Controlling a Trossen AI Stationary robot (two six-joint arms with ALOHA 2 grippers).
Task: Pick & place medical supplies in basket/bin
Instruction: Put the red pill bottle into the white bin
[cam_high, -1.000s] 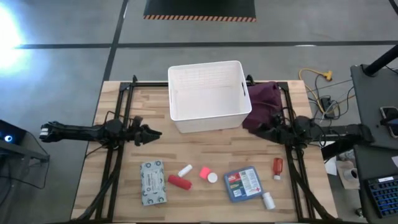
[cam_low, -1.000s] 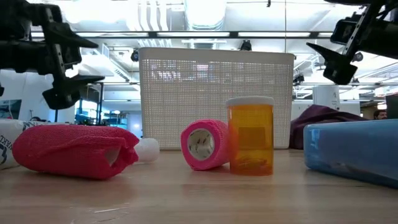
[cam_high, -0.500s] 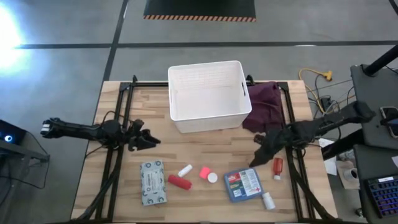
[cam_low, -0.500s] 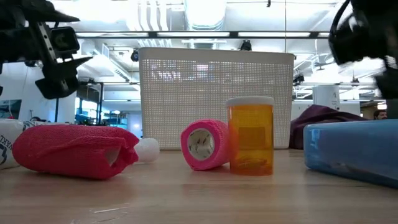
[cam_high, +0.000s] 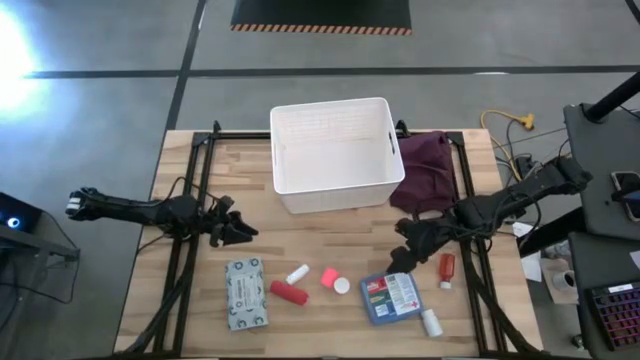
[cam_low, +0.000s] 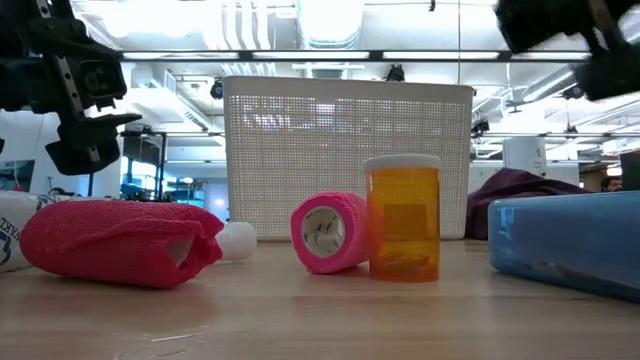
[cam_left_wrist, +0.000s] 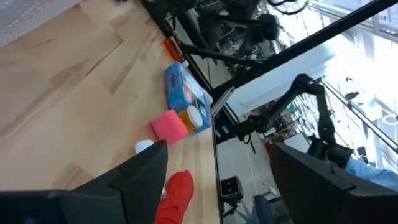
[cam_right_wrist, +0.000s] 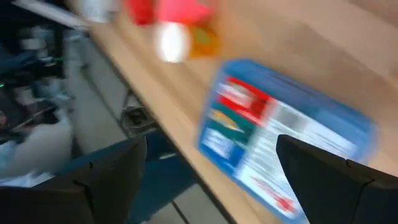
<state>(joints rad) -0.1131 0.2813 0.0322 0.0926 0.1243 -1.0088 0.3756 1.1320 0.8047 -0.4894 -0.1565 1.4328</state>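
Note:
The white ribbed bin (cam_high: 330, 155) stands at the table's far middle. Near the front edge lie a grey-green packet (cam_high: 246, 293), a red roll (cam_high: 288, 292), a small white bottle (cam_high: 297, 274), a pink roll (cam_high: 328, 278), an orange bottle (cam_low: 403, 218), the flat blue first-aid box (cam_high: 391, 295), a red bottle (cam_high: 446, 269) and a white bottle (cam_high: 431, 322). My left gripper (cam_high: 243, 232) is open and empty, above the table on the far side of the packet. My right gripper (cam_high: 400, 256) is open and empty, high above the blue box's far edge (cam_right_wrist: 280, 155).
A dark purple cloth (cam_high: 425, 170) lies against the bin's right wall. Black frame rails (cam_high: 185, 260) run along both table sides. There is bare wood between the bin and the row of supplies.
My right gripper has swung from beside the purple cloth toward the table's near edge and left, stopping over the blue box's far edge. My left gripper has shifted a little toward the near edge. No supply has moved.

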